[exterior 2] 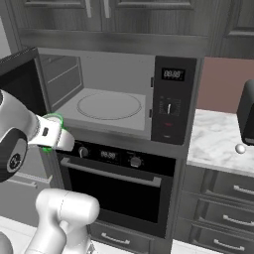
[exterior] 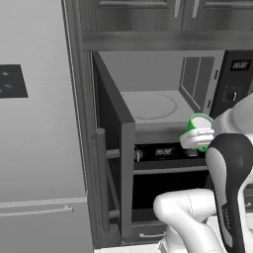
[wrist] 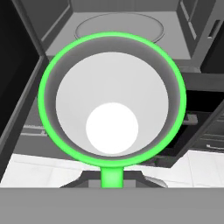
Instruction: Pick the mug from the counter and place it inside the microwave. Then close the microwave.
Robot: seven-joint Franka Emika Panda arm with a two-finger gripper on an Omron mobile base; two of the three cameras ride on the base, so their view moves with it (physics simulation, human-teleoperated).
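The mug [wrist: 112,98] is hanging in the air just in front of the open microwave [exterior 2: 114,99], outside its cavity and a little below the level of the cavity floor, above the oven's control strip [exterior 2: 111,155]. In the hand view the mug is facing the camera mouth-first, its bright green rim ringing a pale inside with a bright round bottom; nothing is lying in it. In the left base view the mug [exterior: 199,129] is showing as a green ring against the white hand, and in the right base view only a sliver of green [exterior 2: 52,119] is peeking out around the wrist.

The gripper [exterior: 197,137] is carrying the mug, clenched on it, though the fingers themselves are hidden behind the mug and the hand.

The microwave is standing with its door [exterior: 116,148] swung wide to the left of the cavity, the bar handle [exterior: 102,180] running down its outer face. Inside the cavity the round turntable [exterior 2: 109,105] is lying bare. To the right of the cavity the black panel [exterior 2: 172,99] is showing a digital display and a dial.

Right of the microwave, the marble counter [exterior 2: 218,139] is bearing a small white ball [exterior 2: 240,148] and, beside it, a black boxy appliance [exterior 2: 246,111] at the frame's edge. Left of the microwave door a tall grey refrigerator [exterior: 37,123] is standing.
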